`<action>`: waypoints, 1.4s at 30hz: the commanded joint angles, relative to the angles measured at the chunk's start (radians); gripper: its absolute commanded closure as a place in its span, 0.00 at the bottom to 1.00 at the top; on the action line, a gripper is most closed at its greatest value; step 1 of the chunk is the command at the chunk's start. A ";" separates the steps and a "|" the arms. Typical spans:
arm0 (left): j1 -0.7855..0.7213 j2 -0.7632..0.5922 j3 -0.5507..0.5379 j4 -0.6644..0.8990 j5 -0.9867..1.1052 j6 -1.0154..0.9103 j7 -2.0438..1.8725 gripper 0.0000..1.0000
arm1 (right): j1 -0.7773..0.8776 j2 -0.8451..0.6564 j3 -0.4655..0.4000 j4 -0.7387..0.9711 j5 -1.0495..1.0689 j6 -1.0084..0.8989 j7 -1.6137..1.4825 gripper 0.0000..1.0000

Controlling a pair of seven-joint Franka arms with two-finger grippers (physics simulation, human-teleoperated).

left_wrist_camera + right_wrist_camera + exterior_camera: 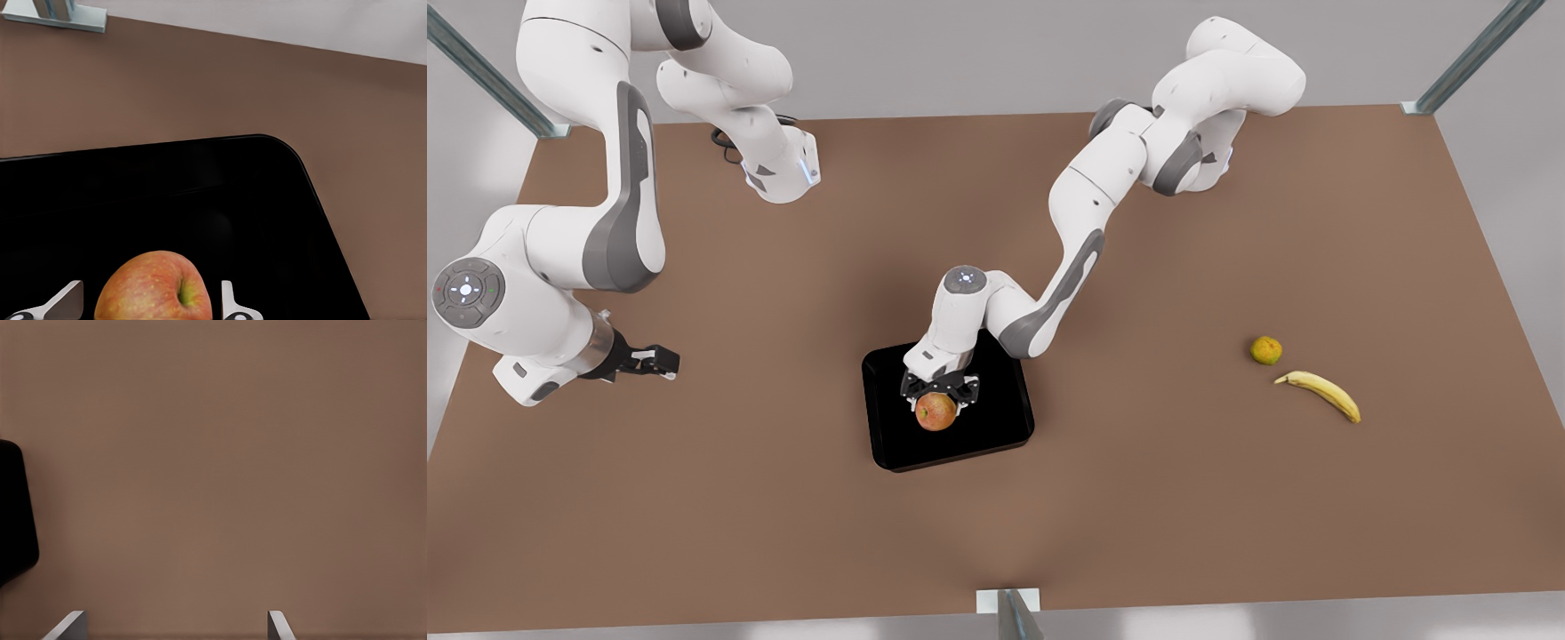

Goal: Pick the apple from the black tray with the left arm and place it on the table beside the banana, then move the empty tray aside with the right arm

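The left gripper (pixel 938 397) reaches down from a bent, outstretched arm over the black tray (pixel 996 427), its jaws spread on either side of the apple (pixel 936 412) with gaps visible, not yet clenched on it. The apple rests on the tray at mid-desk (pixel 738 498), well apart from the banana (pixel 1320 393) and the small yellow-green fruit (pixel 1265 349). The right gripper (pixel 660 360) waits above bare desk at the front view's left, pointing sideways toward the tray, jaws released.

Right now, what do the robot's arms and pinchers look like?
Both arms are glossy white, made of rounded segments with grey panels at the joints. Each wrist has a round grey cap with small lit buttons. The left gripper and the right gripper are black, with pale, flat fingertips. A black cable loops by one arm's base.
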 commanded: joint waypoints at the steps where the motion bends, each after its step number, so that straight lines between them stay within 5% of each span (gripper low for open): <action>1: 0.000 0.002 0.001 0.001 0.002 0.009 -0.124 0.00 | 0.000 -0.001 0.000 0.000 0.001 0.000 -0.002 0.00; 42: -0.009 0.077 0.037 0.004 0.002 0.084 -0.394 0.00 | 0.000 -0.001 0.000 0.000 0.004 0.000 0.000 0.00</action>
